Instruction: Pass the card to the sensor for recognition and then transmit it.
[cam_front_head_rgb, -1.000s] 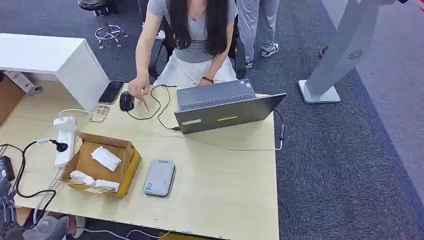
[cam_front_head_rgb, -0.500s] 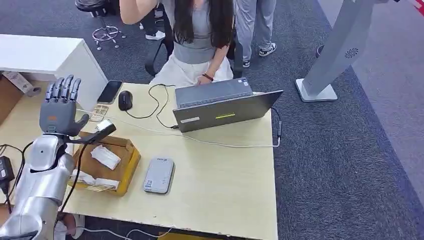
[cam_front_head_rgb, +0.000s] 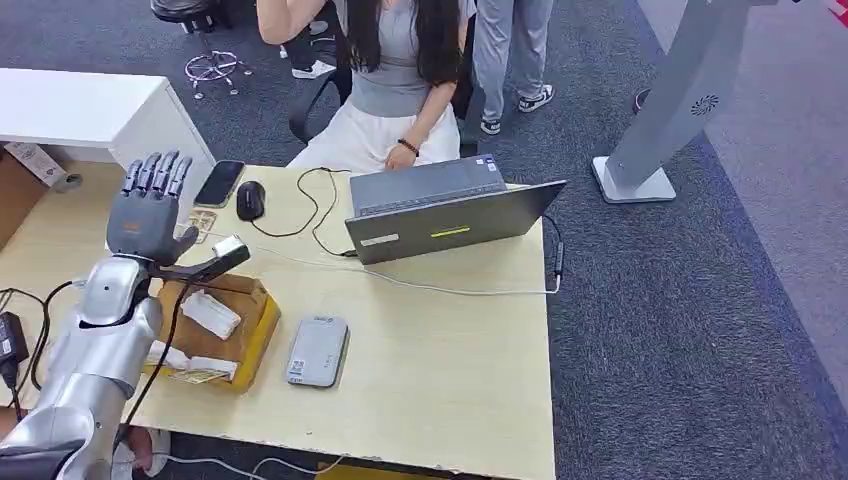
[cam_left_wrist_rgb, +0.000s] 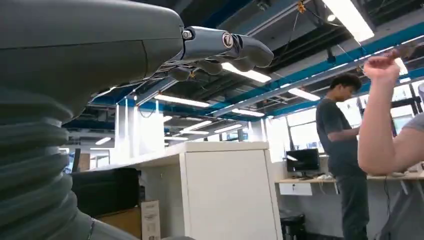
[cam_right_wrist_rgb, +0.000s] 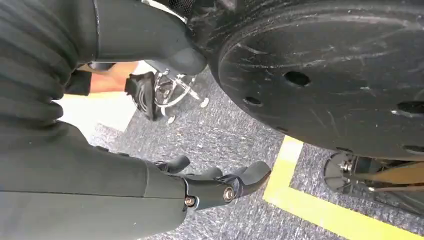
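Observation:
My left hand (cam_front_head_rgb: 150, 212) is raised over the table's left side, palm away from me, fingers spread and thumb out to the side, with nothing in it. In the left wrist view its fingers (cam_left_wrist_rgb: 227, 45) point to the right. Just below it stands a cardboard box (cam_front_head_rgb: 258, 318) holding white cards (cam_front_head_rgb: 210, 313). The flat grey sensor (cam_front_head_rgb: 318, 352) lies on the table to the right of the box. My right hand (cam_right_wrist_rgb: 220, 186) hangs low over the carpet, fingers loosely apart and holding nothing.
A person sits at the far side of the table behind an open laptop (cam_front_head_rgb: 450, 212). A mouse (cam_front_head_rgb: 249, 200), a phone (cam_front_head_rgb: 221, 183) and cables lie near the back edge. A white cabinet (cam_front_head_rgb: 95, 112) stands at the back left. The table's front right part is bare.
My left arm came up into view from below and moved forward and to the right over the box. The person lifted an arm off the mouse. The camera shifted slightly.

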